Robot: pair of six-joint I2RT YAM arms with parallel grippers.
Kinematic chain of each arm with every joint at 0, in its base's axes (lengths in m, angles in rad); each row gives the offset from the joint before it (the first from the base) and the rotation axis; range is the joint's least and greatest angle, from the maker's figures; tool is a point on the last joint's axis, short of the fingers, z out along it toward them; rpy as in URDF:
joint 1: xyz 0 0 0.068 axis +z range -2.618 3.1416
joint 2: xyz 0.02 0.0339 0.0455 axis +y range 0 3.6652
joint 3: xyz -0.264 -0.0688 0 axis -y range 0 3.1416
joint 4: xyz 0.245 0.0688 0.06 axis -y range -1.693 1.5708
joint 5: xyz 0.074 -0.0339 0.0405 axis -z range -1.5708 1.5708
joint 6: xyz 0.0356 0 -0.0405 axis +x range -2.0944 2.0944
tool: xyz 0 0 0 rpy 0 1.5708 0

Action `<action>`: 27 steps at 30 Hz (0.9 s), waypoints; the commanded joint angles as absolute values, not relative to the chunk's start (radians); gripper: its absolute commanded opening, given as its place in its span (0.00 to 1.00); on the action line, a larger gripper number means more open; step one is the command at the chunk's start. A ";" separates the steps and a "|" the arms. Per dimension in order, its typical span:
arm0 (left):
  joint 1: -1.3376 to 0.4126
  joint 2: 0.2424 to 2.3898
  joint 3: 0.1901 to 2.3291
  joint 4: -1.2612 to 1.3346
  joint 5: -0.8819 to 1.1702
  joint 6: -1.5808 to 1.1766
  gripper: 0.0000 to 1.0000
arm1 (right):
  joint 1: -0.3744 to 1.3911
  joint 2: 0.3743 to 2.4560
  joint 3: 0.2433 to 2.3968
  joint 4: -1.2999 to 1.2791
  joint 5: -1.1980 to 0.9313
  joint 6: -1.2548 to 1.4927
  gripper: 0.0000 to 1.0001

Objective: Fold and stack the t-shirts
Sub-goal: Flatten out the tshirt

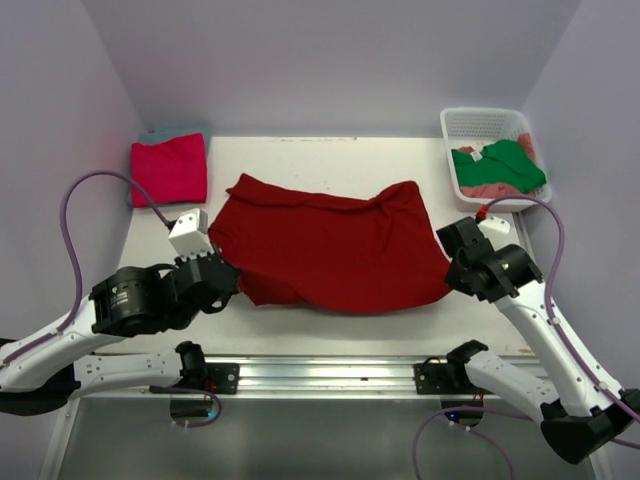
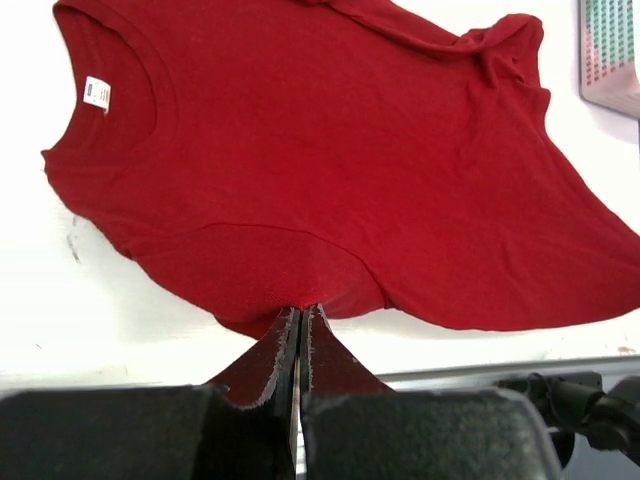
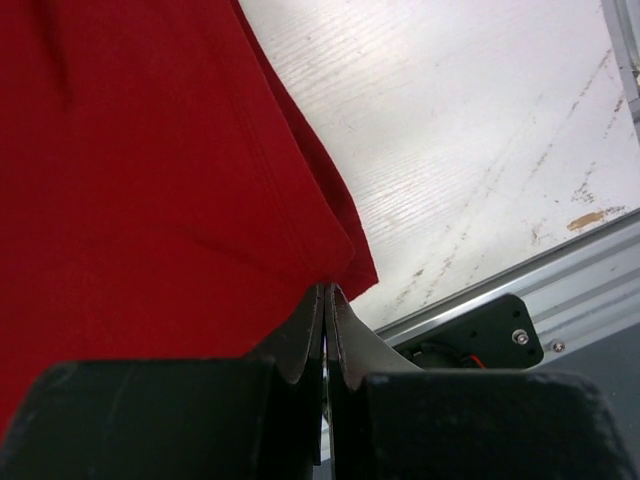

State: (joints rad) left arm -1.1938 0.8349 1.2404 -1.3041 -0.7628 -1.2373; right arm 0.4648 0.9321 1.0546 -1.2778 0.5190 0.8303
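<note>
Dark red t-shirt (image 1: 330, 245) spread across the middle of the white table (image 1: 300, 150), wrinkled and only partly flat, with its neckline and white collar label (image 2: 96, 92) toward the left arm's side. The left gripper (image 2: 300, 318) is clamped on the shirt's near-left edge, jaws pressed together with a thin fold of cloth between them. The right gripper (image 3: 326, 292) pinches the near-right corner in the same way, jaws together on the hem. A folded magenta-pink t-shirt (image 1: 170, 168) lies at the far left corner on top of a teal t-shirt (image 1: 178, 131), of which only an edge shows. At the far right, the white lattice basket (image 1: 480, 122) holds a green t-shirt (image 1: 510, 165) over a salmon-pink t-shirt (image 1: 485, 188). The red cloth appears light, thin and limp: it will probably sag between two holds, drag on the table and slip from a shallow pinch. The best holds are judged to be at edges or corners, on hem or seam where the cloth is doubled, and well apart so that the span stays taut and the fold line falls straight.
</note>
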 commanded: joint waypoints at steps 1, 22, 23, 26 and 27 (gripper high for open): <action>-1.200 0.834 1.275 -1.284 -0.718 -1.266 0.00 | 0.466 0.894 1.114 -1.361 0.560 0.847 0.00; -1.200 0.830 1.076 -0.919 -0.909 -1.040 1.00 | 0.466 0.986 1.034 -0.956 0.489 0.620 0.41; -1.200 0.815 1.028 -0.858 -0.937 -0.993 0.99 | 0.466 1.039 1.032 -0.916 0.482 0.598 0.40; -1.193 0.805 0.947 -0.590 -1.034 -0.736 0.91 | 0.465 1.112 1.041 -0.743 0.460 0.571 0.39; -1.183 0.810 0.933 -0.458 -1.043 -0.676 0.86 | 0.465 1.155 1.052 -0.718 0.454 0.568 0.39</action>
